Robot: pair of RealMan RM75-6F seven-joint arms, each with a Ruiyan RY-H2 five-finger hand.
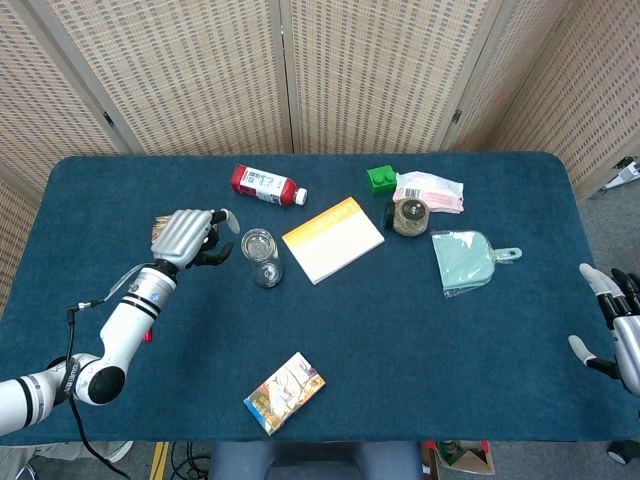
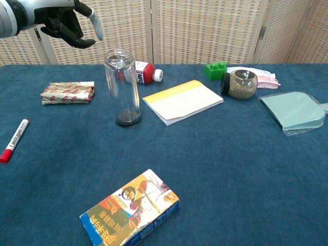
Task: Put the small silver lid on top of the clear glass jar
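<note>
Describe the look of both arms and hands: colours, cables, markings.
Left arm: white shell, black joint bands, a thin black cable alongside. Left hand: silver-grey ribbed back, black palm, black fingers with one pale tip. Right hand: the same grey and black; its arm is out of frame.
</note>
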